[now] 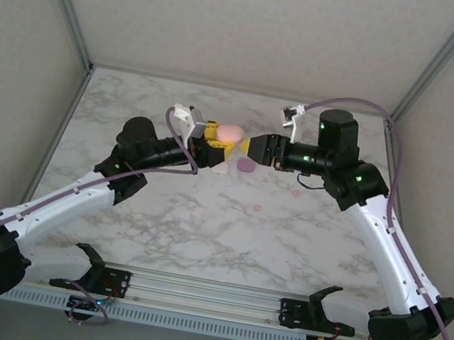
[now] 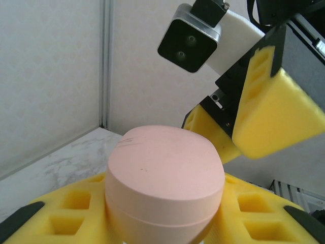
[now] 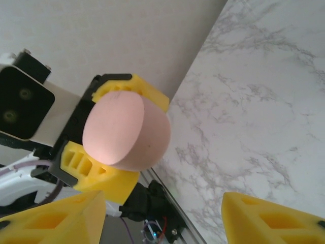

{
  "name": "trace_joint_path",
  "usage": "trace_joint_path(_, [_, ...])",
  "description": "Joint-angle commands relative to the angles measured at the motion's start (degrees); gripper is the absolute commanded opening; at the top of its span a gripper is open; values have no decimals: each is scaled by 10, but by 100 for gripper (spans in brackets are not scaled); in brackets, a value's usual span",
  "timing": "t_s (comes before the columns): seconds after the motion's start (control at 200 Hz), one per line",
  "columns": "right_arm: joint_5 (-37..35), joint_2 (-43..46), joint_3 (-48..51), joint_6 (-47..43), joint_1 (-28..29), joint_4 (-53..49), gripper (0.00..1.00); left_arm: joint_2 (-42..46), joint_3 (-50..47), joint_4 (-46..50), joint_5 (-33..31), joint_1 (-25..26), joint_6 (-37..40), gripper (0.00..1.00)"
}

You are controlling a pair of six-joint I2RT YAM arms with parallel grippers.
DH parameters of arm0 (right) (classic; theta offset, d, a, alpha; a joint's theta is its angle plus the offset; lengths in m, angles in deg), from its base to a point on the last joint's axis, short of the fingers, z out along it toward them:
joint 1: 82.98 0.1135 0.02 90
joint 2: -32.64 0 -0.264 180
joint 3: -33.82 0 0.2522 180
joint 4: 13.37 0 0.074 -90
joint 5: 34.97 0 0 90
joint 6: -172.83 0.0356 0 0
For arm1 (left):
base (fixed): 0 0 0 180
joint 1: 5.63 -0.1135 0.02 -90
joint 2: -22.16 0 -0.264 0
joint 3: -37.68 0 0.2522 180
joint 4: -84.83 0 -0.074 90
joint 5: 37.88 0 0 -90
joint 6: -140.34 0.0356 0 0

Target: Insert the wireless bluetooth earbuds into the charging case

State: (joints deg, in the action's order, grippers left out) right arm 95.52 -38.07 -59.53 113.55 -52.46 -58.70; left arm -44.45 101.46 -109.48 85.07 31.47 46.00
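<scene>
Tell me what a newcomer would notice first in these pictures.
The peach-pink case stands out first, clamped between the yellow fingers of the left gripper over the middle of the marble table. Facing it from the right, the right gripper stands open with nothing between its fingers. Below them a small purple piece lies on the tabletop.

Over the marble counter [image 1: 199, 227], both arms stretched inward from the near corners and met toward the far side. The left claw [image 1: 218, 136] gripped a rounded pink case [image 1: 231, 132] between its yellow fingers. The right claw [image 1: 247, 145] pointed at the case from the right, its yellow tips just beside it. A purple rounded piece [image 1: 247, 165] lay on the counter close below them. Nearer the bases lay a tiny peach-pink bud [image 1: 257, 207], and a second bud [image 1: 296, 193] sat beneath the right arm.
</scene>
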Motion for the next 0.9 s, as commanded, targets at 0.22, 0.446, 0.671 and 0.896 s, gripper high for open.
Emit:
trace_joint_path(0.22, [-7, -13, -26, -19, -1, -6, 62, -5, 4, -21, 32, 5, -10, 23])
trace_joint_path(0.446, [-17, -22, -28, -14, -1, -4, 61, -6, 10, -13, 43, 6, -6, 23])
trace_joint_path(0.671, [-36, -17, -27, 6, -1, 25, 62, -3, 19, 15, 61, 8, 11, 23])
trace_joint_path(0.896, [-57, -19, -33, 18, -2, 40, 63, 1, 21, 31, 65, 10, 20, 23])
